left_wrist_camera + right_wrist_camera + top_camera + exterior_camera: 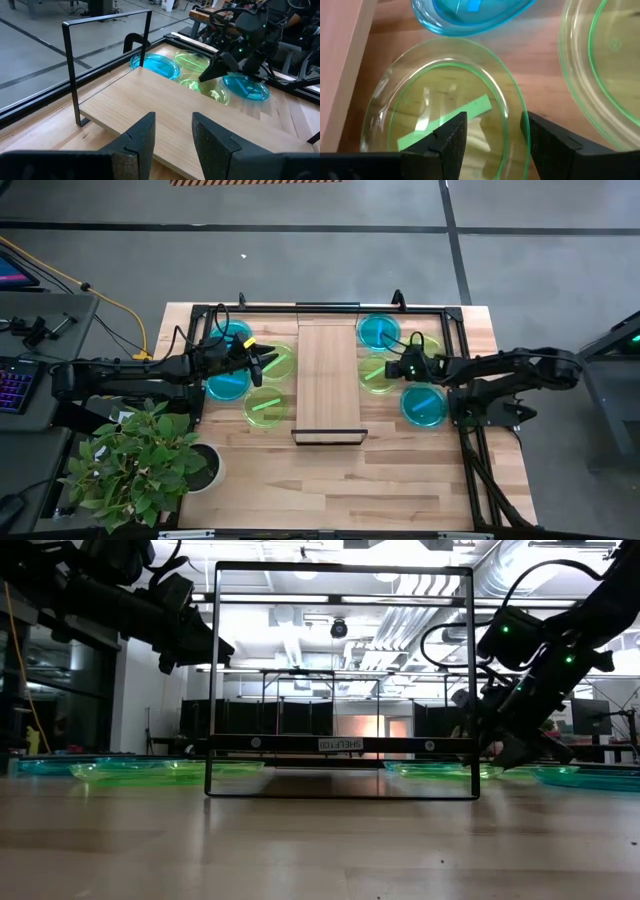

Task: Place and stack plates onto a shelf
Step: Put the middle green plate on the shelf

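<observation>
The shelf (328, 380), a narrow light-wood board with dark end bars, lies mid-table. On each side of it, cyan-blue and yellow-green plates rest flat on the tabletop. My right gripper (492, 125) is open and tilted down low over the yellow-green plate (445, 120) just right of the shelf. That plate's rim passes between the fingers. Beyond it lie a blue plate (470, 15) and another green one (610, 65). My left gripper (173, 125) hangs open above the left-hand plates (275, 362), pointing across the shelf.
A potted plant (150, 455) stands at the near left corner. A black metal frame (462, 320) runs around the work area, with clamps at the far edge. The near half of the tabletop (340, 480) is bare wood.
</observation>
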